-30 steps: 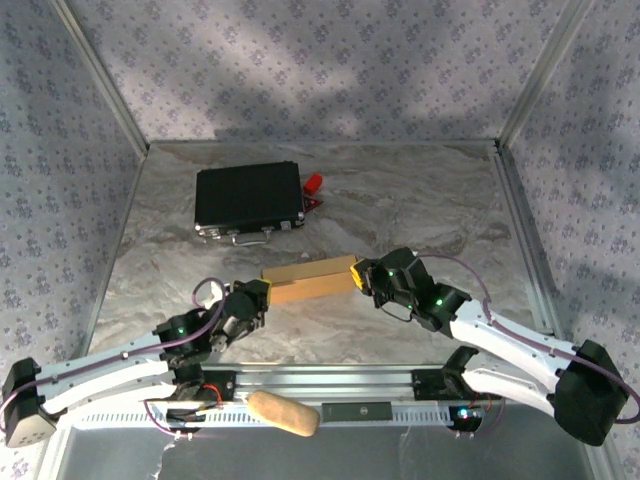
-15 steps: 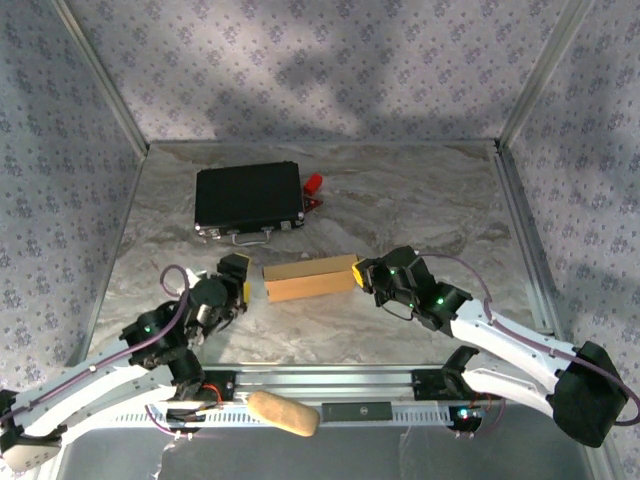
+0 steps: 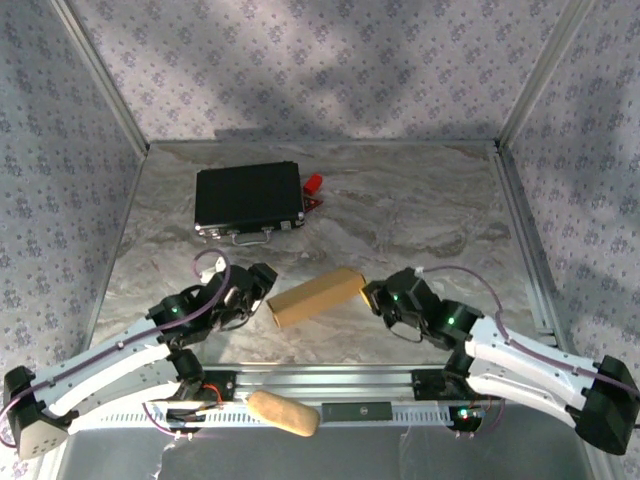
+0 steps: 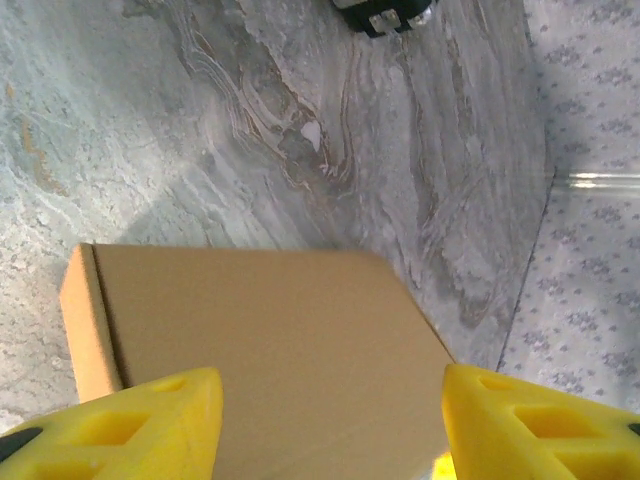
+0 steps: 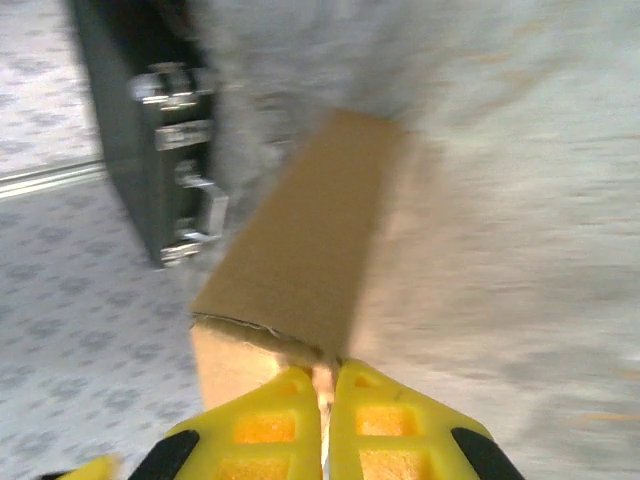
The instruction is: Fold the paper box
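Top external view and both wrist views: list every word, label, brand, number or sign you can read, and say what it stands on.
No readable text in any view.
paper box: plain brown faces, no print or label.
black case: no brand or label to be seen; its metal fittings are blurred in the right wrist view.
walls: a repeating floral pattern, no letters.

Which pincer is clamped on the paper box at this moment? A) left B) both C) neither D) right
D: the right pincer is shut on the torn end edge of the paper box, while the left pincer stands open, its tips wide apart.
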Available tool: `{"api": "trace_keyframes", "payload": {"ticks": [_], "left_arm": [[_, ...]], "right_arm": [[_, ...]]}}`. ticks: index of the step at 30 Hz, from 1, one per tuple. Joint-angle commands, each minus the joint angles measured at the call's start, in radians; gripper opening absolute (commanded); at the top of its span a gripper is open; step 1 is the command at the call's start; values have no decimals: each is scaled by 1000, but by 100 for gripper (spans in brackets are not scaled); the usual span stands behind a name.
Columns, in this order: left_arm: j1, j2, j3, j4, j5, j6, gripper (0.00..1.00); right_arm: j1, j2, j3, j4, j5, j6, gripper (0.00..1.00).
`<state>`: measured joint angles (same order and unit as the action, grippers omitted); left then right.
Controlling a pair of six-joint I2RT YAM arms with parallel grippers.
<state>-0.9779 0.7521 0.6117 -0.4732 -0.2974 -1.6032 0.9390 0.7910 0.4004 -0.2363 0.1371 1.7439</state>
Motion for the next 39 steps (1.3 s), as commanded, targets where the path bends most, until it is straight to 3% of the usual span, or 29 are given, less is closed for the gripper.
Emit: {"api": "trace_keyframes", "payload": {"ticks": [1, 5, 8, 12, 14, 18, 20, 22, 26, 30, 32, 33, 35, 37, 39], "left_arm": [[-13, 1, 40, -11, 12, 62, 59], [-14, -6, 49, -18, 3, 78, 59], [-13, -12, 54, -27, -8, 88, 59], [-13, -23, 76, -73, -16, 150, 60], [-13, -23, 109, -133, -30, 202, 62], [23, -27, 189, -308, -81, 401, 73], [74, -60, 210, -340, -86, 519, 99], [119, -122, 218, -326, -119, 666, 100], [201, -206, 245, -327, -259, 853, 100], [302, -88, 320, -443, -544, 808, 100], [379, -18, 300, -357, -575, 900, 100], [421, 4, 268, -281, -566, 973, 100], [479, 10, 175, -40, -480, 1217, 100], [532, -8, 10, 241, -348, 1515, 100], [600, -12, -108, 404, -292, 1557, 100]], "right_arm": [[56, -35, -116, -208, 98, 62, 12], [94, -42, -191, -76, 134, 126, 19], [69, 47, -158, 16, 120, 125, 23], [-18, 167, -27, 64, 19, -9, 21], [-15, 167, 49, -23, 43, -81, 27], [-119, 148, 196, -231, 10, -350, 67], [-204, 123, 256, -319, 10, -532, 98], [-290, 79, 314, -412, 104, -698, 99], [-309, -24, 379, -526, 440, -876, 99], [-354, -19, 389, -512, 685, -932, 99], [-389, 30, 340, -377, 722, -1091, 99], [-415, 58, 288, -198, 682, -1289, 99], [-460, 120, 205, 44, 633, -1498, 99], [-516, 193, 154, 158, 571, -1595, 99], [-608, 246, 132, 225, 429, -1579, 99]]}}
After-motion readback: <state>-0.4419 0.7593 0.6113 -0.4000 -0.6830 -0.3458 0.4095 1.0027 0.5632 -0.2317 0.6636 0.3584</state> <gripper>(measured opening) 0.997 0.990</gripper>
